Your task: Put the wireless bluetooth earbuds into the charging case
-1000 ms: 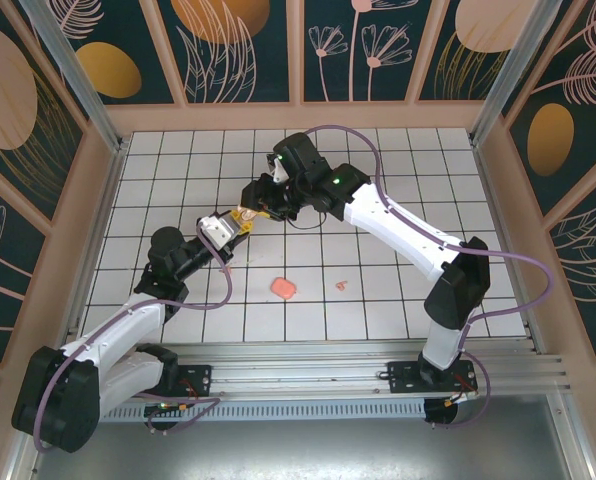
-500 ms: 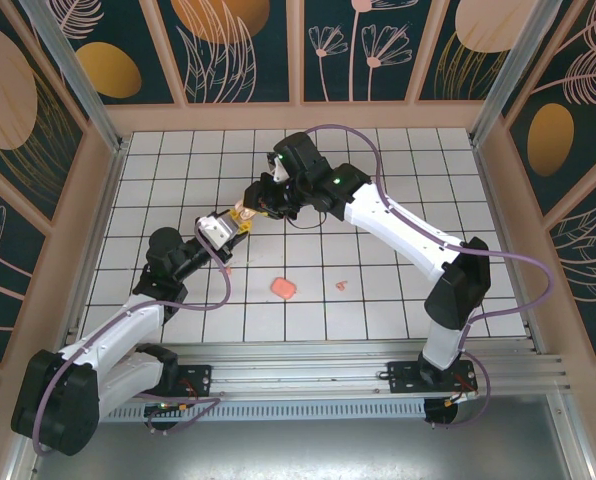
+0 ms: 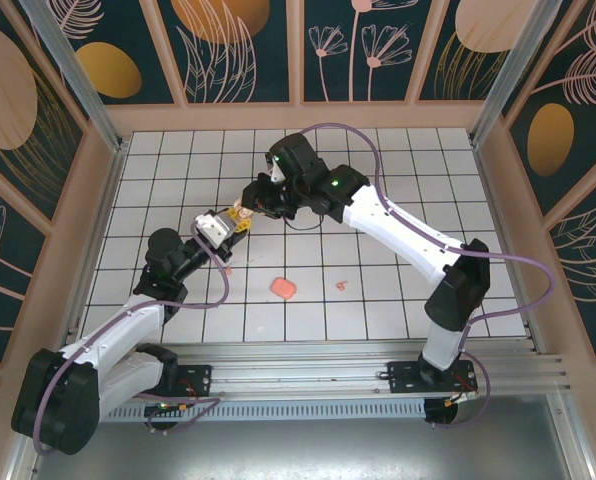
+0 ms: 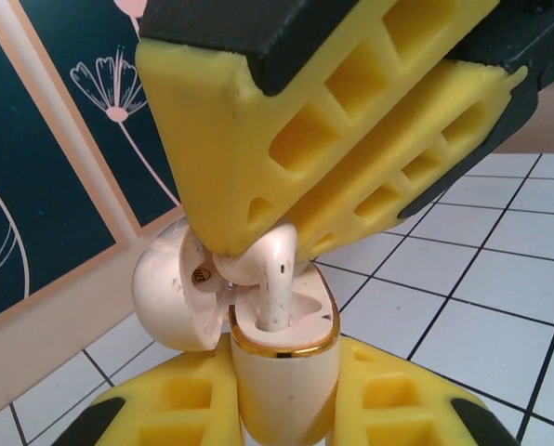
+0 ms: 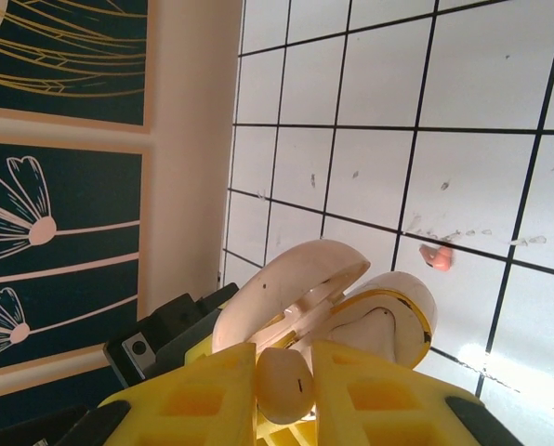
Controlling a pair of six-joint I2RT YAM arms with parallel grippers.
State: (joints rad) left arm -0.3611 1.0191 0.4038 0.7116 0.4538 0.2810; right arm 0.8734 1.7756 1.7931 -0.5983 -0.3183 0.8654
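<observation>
There is one charging case [image 4: 282,372] and one cream earbud [image 4: 275,279]. The table holds one salmon-pink square piece [image 3: 284,287] and two tiny pink bits, a left bit [image 3: 228,268] and a right bit [image 3: 341,285]. There are two robot arms, a left arm [image 3: 128,330] and a right arm [image 3: 398,225].

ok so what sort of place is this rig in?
Probably a lab data-collection cell: white gridded tabletop, aluminium frame posts, floral-print wall panels enclosing it.

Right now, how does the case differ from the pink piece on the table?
The case is cream with a gold rim; the pink piece is salmon. The case is gripped in the left pincer, lid open; the pink piece lies free on the table. Both are small and rounded.
</observation>
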